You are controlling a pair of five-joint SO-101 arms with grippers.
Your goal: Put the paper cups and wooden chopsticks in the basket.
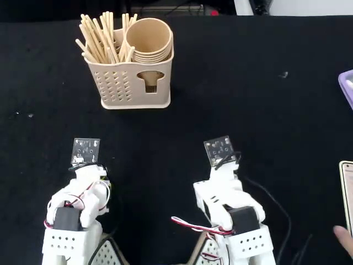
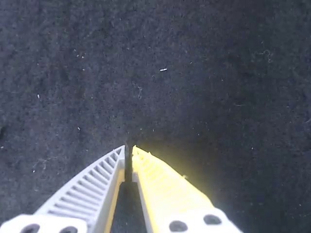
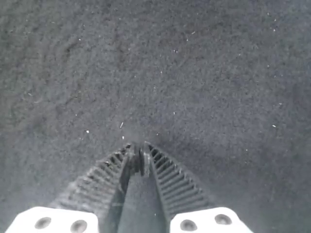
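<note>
Already, stacked tan paper cups (image 1: 149, 38) and pale wooden chopsticks (image 1: 102, 36) stand inside the beige perforated plastic basket (image 1: 135, 85) on the black surface (image 1: 248, 110); the left tool (image 2: 129, 155) and right tool (image 3: 141, 153) are pressed together, empty, probably best parked clear of it.

left tool (image 2: 130, 151) | fingertips together, empty | over black cloth (image 2: 204, 73)

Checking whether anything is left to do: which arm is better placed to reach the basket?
Probably left. The left gripper is shut and empty like the right gripper, but its arm sits nearer the basket, which already holds the paper cups and chopsticks.
</note>
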